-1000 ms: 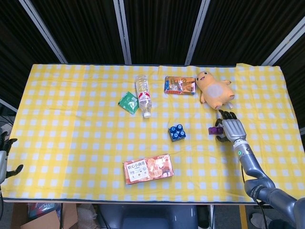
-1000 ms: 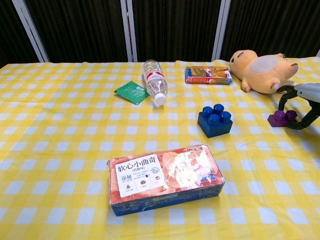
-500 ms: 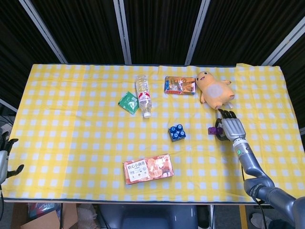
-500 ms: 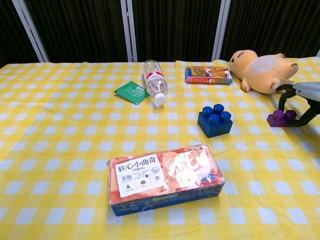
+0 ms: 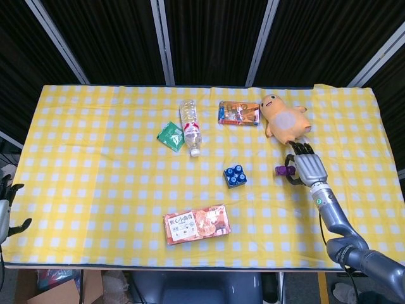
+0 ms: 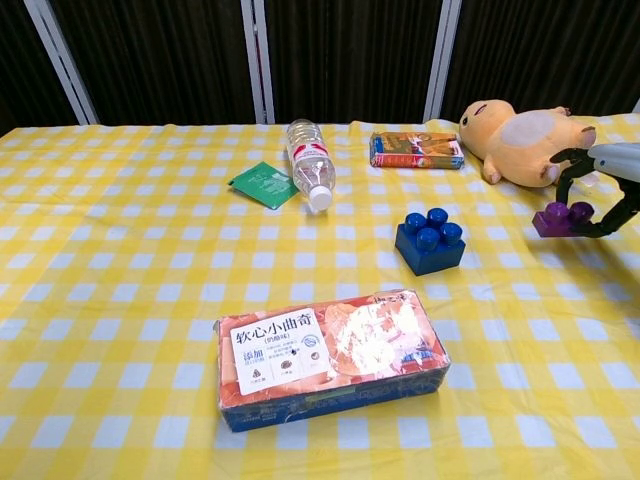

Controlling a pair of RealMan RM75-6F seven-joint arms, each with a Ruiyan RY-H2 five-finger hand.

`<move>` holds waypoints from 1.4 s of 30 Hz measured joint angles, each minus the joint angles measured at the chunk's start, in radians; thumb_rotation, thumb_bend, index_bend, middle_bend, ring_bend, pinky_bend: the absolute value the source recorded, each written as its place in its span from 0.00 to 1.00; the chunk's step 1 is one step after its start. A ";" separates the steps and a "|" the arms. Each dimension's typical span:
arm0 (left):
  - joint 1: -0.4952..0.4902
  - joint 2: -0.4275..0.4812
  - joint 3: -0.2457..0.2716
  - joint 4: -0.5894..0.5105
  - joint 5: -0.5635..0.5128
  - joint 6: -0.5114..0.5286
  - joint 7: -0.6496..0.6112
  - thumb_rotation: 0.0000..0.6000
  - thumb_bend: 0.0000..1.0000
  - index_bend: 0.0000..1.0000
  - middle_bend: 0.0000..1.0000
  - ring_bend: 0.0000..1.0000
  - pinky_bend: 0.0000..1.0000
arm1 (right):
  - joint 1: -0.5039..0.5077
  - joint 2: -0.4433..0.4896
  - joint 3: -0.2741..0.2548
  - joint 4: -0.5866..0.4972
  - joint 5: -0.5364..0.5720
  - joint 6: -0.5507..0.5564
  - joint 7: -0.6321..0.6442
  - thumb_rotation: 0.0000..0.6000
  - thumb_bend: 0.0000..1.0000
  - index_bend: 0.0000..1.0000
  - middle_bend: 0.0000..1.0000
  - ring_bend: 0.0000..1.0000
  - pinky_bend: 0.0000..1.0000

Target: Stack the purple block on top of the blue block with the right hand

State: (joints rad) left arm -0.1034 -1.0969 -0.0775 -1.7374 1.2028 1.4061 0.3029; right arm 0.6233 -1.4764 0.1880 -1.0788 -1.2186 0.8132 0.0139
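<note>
Purple block (image 6: 556, 217) | pinched in right hand (image 5: 305, 168) fingers (image 6: 567, 168) | left hand (image 5: 5, 204) fingers spread, off-table

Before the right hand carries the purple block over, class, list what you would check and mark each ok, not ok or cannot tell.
1. Purple block held by the right hand: ok, fingers close around it.
2. Block clear of the tablecloth: cannot tell.
3. Blue block upright, studs up, top free: ok.
4. Path between the blocks free of clutter: ok.
5. Plush toy close behind the hand: ok, but near.
6. Left hand out of the way at the table edge: ok.
</note>
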 measured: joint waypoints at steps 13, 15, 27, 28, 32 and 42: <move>0.005 0.023 0.006 -0.002 0.032 -0.005 -0.066 1.00 0.24 0.19 0.00 0.00 0.10 | 0.014 0.150 0.034 -0.404 0.094 0.075 -0.294 1.00 0.43 0.51 0.00 0.00 0.00; 0.005 0.025 0.007 0.001 0.035 -0.009 -0.074 1.00 0.24 0.19 0.00 0.00 0.10 | 0.029 0.155 0.038 -0.452 0.127 0.081 -0.355 1.00 0.43 0.51 0.00 0.00 0.00; 0.001 0.033 0.007 0.015 0.042 -0.024 -0.109 1.00 0.24 0.19 0.00 0.00 0.10 | 0.168 0.065 0.053 -0.544 0.311 0.096 -0.566 1.00 0.43 0.51 0.00 0.00 0.00; 0.001 0.034 0.007 0.016 0.043 -0.026 -0.111 1.00 0.24 0.19 0.00 0.00 0.10 | 0.176 0.057 0.052 -0.542 0.319 0.097 -0.570 1.00 0.43 0.51 0.00 0.00 0.00; 0.000 0.035 0.009 0.017 0.045 -0.030 -0.115 1.00 0.24 0.19 0.00 0.00 0.10 | 0.196 0.035 0.047 -0.529 0.336 0.097 -0.577 1.00 0.43 0.51 0.00 0.00 0.00; 0.002 0.037 0.007 0.018 0.043 -0.026 -0.119 1.00 0.24 0.19 0.00 0.00 0.10 | 0.214 0.016 0.036 -0.492 0.345 0.098 -0.550 1.00 0.43 0.51 0.00 0.00 0.00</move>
State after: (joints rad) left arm -0.1013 -1.0602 -0.0704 -1.7190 1.2461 1.3799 0.1837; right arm 0.8373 -1.4601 0.2236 -1.5710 -0.8740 0.9112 -0.5359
